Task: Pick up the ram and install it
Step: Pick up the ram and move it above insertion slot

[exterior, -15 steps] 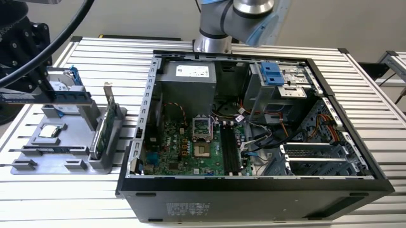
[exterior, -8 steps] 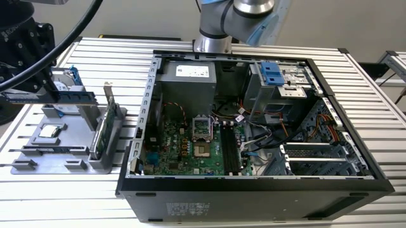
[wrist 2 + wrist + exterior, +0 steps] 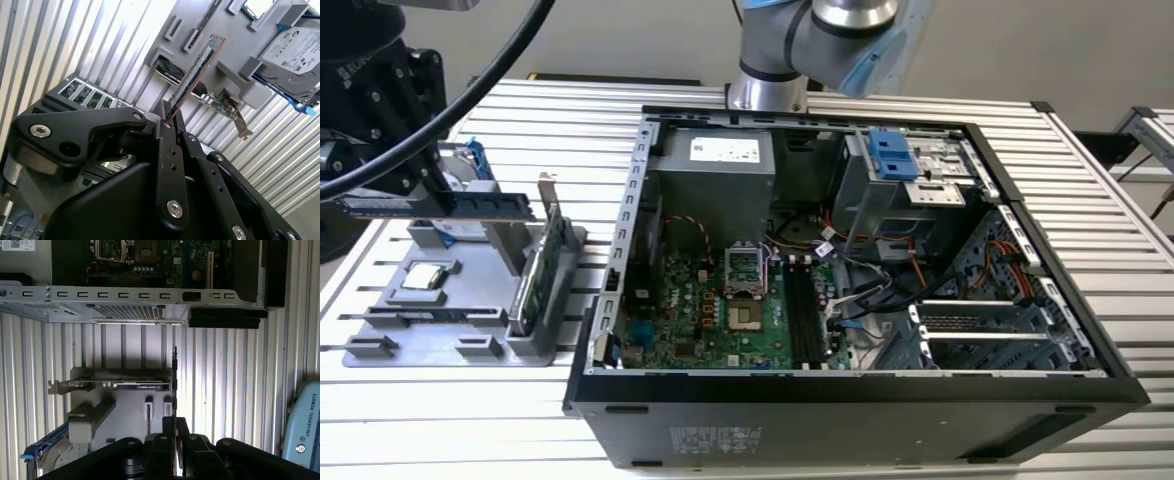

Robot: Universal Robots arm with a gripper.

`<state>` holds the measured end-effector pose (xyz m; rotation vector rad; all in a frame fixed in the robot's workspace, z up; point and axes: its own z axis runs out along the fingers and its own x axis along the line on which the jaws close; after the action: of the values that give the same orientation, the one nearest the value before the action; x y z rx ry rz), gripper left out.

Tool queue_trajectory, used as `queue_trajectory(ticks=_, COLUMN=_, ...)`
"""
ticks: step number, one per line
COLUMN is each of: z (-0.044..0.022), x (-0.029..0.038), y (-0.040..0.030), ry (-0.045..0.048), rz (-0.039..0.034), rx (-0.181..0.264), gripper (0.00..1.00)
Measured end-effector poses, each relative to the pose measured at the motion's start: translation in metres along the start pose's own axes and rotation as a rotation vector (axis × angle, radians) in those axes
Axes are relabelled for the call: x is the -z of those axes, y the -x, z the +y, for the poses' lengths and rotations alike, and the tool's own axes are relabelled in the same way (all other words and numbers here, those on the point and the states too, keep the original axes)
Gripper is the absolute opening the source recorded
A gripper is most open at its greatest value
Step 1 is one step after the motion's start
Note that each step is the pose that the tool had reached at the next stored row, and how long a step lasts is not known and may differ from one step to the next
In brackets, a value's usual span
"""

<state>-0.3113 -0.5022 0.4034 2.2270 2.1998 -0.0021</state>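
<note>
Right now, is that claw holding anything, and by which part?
Yes. The gripper is shut on the ram stick, pinching it near its middle; the rest sticks out on both sides.

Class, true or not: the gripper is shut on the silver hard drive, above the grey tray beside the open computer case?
Not right. The gripper is shut on the ram, not the hard drive, as the second wrist view shows.

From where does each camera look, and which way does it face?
Exterior view: raised, off the arm, looks down into the open case; arm shows.
Second wrist view: on the arm, looks along gripper and ram toward the grey holder.
First wrist view: on the arm, faces holder and case; gripper shows.
Both wrist views share the gripped ram.
</note>
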Motion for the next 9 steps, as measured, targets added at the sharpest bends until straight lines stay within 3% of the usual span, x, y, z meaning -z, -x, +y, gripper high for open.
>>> queue_trajectory(ticks=9, z=0.0081, x=-0.0001, y=-0.0001, ry=-0.0006, rz=0.0000, rx=0.000, gripper=0.00)
